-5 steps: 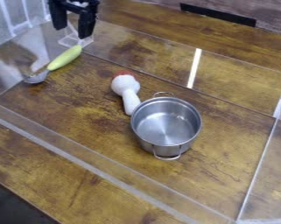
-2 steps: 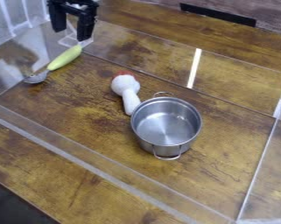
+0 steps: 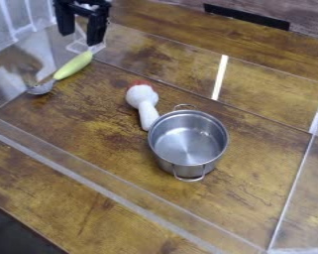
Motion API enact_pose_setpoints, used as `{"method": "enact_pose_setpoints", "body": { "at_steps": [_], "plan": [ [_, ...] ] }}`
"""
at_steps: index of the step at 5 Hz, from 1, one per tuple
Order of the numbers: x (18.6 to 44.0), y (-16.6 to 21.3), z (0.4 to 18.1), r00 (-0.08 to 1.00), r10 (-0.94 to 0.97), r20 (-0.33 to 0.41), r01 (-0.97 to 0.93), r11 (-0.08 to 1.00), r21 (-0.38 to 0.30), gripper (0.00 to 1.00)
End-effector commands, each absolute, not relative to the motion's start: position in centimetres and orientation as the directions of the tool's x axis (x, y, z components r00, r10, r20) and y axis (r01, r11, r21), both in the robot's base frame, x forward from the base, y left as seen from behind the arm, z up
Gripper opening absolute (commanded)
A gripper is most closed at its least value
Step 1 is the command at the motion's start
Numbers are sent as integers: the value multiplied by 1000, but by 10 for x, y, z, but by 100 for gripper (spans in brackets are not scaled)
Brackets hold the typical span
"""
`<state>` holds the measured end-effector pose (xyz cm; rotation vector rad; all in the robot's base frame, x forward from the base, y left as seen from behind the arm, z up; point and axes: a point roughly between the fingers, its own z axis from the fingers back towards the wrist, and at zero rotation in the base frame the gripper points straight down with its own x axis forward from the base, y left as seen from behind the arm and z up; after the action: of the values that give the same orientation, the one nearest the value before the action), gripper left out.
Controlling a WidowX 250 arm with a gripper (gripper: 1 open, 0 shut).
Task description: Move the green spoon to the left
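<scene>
The green spoon lies flat on the wooden table at the upper left, its pale yellow-green handle slanting up to the right and its small silver bowl at the lower left end. My black gripper hangs above the handle's upper end, pointing down, open, with nothing between its fingers. It is clear of the spoon.
A white utensil with a rounded reddish end lies mid-table, touching a silver pot. A clear plastic wall runs along the front, another along the right side. A transparent panel stands at the left.
</scene>
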<state>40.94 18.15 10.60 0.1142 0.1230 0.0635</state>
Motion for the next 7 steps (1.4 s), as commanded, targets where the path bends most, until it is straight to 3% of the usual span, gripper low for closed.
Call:
{"method": "enact_pose_setpoints", "body": {
  "at_steps": [1, 7],
  "plan": [
    [407, 193, 132, 994, 93, -65, -83, 986, 141, 100],
    [407, 181, 136, 992, 80, -95, -69, 991, 116, 100]
  ]
}}
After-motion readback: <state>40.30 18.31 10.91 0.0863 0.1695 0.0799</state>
